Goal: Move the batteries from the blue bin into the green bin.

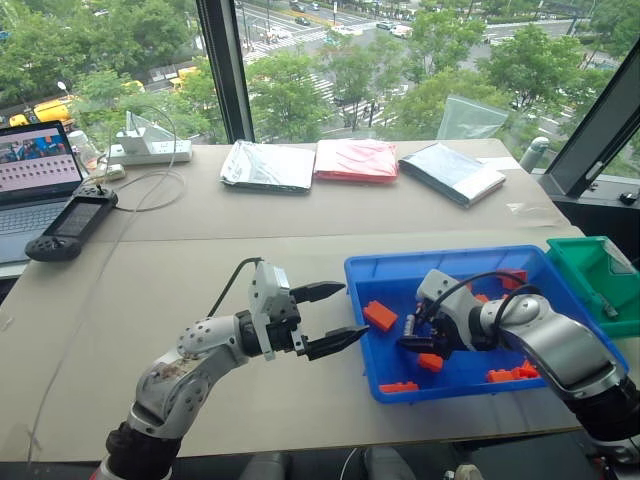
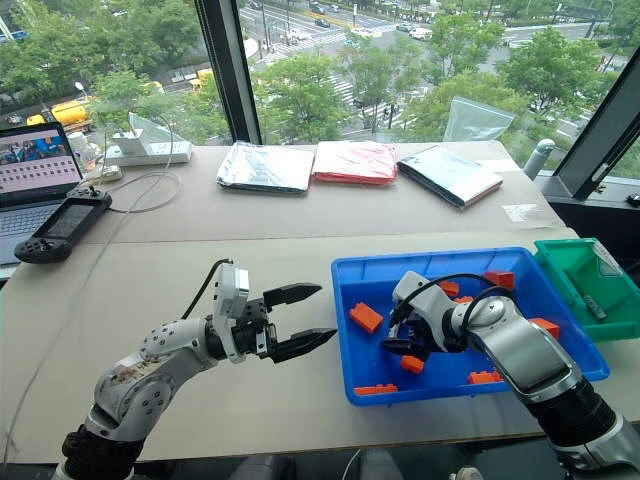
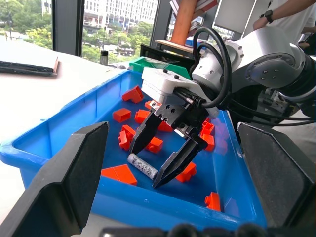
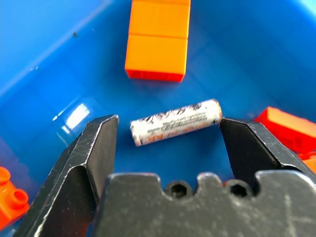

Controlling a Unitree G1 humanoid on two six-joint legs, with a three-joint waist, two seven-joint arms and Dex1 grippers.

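Note:
The blue bin [image 1: 440, 257] sits on the table at the right, with several orange bricks [image 1: 380, 315] in it. On its floor lies a whitish-silver battery [image 4: 175, 122]. My right gripper [image 4: 168, 123] is lowered over it, open, one finger at each end. One finger touches an end; a narrow gap shows at the other. The green bin [image 1: 600, 275] stands past the blue bin's right end, and a slim grey cylinder [image 2: 592, 306] lies inside it. My left gripper [image 1: 352, 311] hangs open above the table by the blue bin's left wall, pointing right, with nothing in it.
Along the table's far edge lie a silver bag [image 1: 265, 165], a red bag [image 1: 355, 160] and a second silver bag [image 1: 450, 172]. A laptop [image 1: 35, 170], a handheld controller [image 1: 70, 222] and a power strip [image 1: 150, 150] with cables occupy the far left. A person's arm [image 3: 281, 15] shows behind.

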